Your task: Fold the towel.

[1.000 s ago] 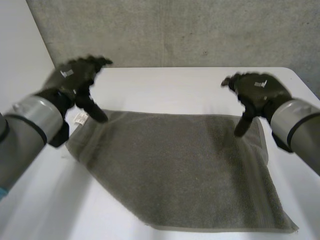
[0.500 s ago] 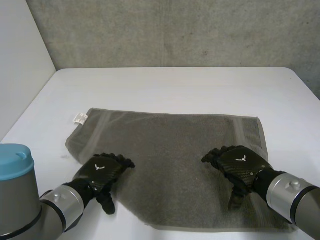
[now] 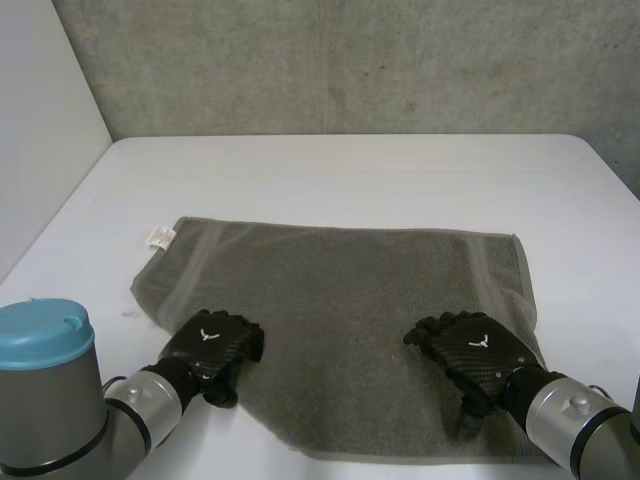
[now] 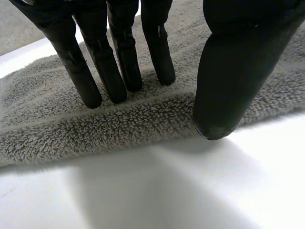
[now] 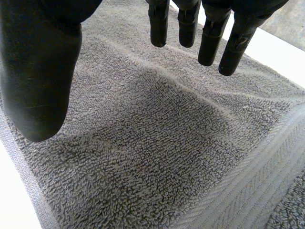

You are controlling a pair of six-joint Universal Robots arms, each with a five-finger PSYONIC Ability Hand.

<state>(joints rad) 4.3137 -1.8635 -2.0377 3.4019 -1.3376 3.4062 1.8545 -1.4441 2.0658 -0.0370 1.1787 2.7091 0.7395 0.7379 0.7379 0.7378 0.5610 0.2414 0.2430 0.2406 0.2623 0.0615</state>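
Both hands have come down from above the far corners a second ago to the near side of the towel [image 3: 350, 290]; over the last half second the left hand [image 3: 212, 343] has pulled in a touch and the right hand [image 3: 472, 350] has barely shifted. Towel itself hasn't moved: one layer, flat on the white table [image 3: 350, 170], slightly skewed, white label [image 3: 160, 236] at the far-left corner.

Left: sits right on the near-left edge. Left fingers [image 4: 114, 71] are straight, tips resting on the pile just inside the hem. Left thumb [image 4: 228, 81] is off the cloth, tip down at the table against the hem. Nothing clamped yet, so I read it as released but bracketing the edge, with fingers above and thumb at the lip, set up to pinch.

Right: over the near-right part, a little inside the near edge. Right fingers [image 5: 209, 43] are straight and look just clear of the pile, right thumb [image 5: 38, 76] spread well apart from them near the edge. Released, holding nothing. Woven hem band [image 5: 248, 176] of the right end lies just beside it.

Why here, my read: both hands on the same long edge, well apart, so that edge can be lifted evenly and carried over to the far edge for a first half fold. No fold yet.

Risk: left thumb must get under the hem, or it just shoves the cloth. Right hand sits further onto the towel than left, so the lift may go uneven.
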